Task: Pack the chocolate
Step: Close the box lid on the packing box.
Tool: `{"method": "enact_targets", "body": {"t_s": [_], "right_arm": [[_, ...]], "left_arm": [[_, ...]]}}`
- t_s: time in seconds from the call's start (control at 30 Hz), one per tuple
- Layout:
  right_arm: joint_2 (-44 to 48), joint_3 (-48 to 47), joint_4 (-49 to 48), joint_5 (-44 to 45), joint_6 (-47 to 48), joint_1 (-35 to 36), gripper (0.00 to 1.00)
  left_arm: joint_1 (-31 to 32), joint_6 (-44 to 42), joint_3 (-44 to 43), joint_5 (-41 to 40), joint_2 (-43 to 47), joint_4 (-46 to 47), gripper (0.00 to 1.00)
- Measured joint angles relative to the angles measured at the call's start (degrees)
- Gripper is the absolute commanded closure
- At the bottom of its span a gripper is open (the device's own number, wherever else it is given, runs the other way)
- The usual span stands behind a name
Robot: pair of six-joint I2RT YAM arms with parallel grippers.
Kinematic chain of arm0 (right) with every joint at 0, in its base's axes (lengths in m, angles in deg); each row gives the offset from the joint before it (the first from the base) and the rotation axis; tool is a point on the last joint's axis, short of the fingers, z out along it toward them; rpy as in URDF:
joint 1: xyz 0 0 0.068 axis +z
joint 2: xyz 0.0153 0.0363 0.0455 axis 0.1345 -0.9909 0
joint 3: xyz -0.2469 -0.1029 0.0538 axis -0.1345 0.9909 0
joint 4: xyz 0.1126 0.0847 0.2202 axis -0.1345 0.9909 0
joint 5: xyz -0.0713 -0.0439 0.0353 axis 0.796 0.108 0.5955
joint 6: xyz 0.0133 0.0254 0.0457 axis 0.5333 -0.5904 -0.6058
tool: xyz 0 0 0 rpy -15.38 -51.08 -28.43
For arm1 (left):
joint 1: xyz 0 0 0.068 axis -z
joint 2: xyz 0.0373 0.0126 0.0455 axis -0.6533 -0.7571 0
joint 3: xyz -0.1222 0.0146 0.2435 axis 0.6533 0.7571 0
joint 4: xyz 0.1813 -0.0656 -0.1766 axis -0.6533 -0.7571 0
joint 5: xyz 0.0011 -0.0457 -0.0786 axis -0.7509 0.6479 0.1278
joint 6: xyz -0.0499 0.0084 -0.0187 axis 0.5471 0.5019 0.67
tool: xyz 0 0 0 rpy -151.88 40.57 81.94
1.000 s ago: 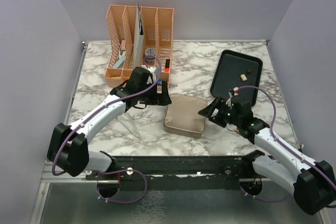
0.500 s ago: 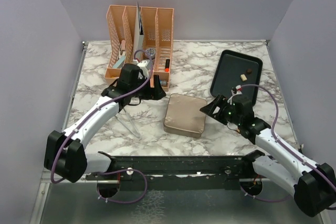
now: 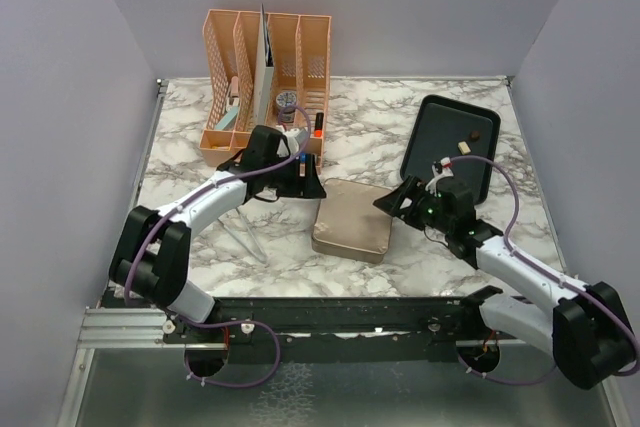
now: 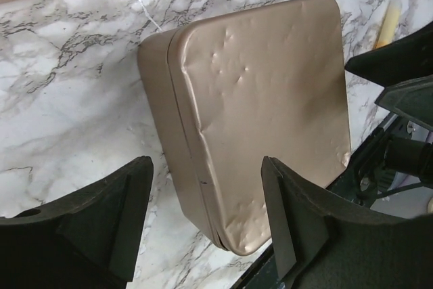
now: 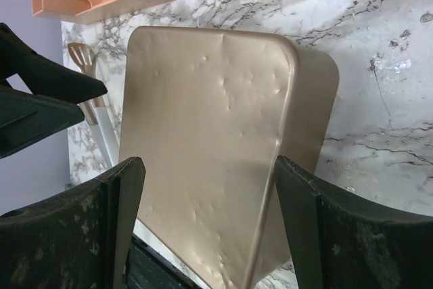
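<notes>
Top view: I see gold tin at centre of marble table, lid on, surface dented. Chocolate: one cream piece and one dark piece lie on black tray in upper right, well apart from tin. Left end effector sits at tin's upper-left corner, fingers spread; its wrist view frames tin's edge between them. Right end effector sits at tin's right edge, fingers spread wide, lid filling its wrist view. Orange organiser stands at upper left.
</notes>
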Motion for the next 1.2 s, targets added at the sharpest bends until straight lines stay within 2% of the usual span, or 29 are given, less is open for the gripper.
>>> {"method": "enact_targets", "body": {"t_s": [0.2,0.6,0.8,0.97,1.2], "right_arm": [[-5.42,0.79,-4.92,-0.52,-1.38,-0.79,0.18],[-8.50,1.33,-8.76,1.14,-2.43,-1.86,0.20],[-11.21,3.74,-13.79,-0.68,-3.39,-2.71,0.22],[-12.61,4.96,-19.23,-3.13,-3.82,-3.80,0.28],[-12.61,9.64,-29.27,-5.90,-5.73,-4.63,0.32]], "left_arm": [[0.48,0.00,-0.26,1.79,-2.69,0.68,0.33],[2.49,0.00,-3.23,2.16,-6.73,0.74,0.39],[3.56,-0.52,-4.33,1.81,-7.58,0.52,0.38],[3.98,-1.81,-5.84,0.98,-9.14,-0.83,0.32],[5.18,-4.09,-8.83,-1.55,-11.56,-4.44,0.35]]}}
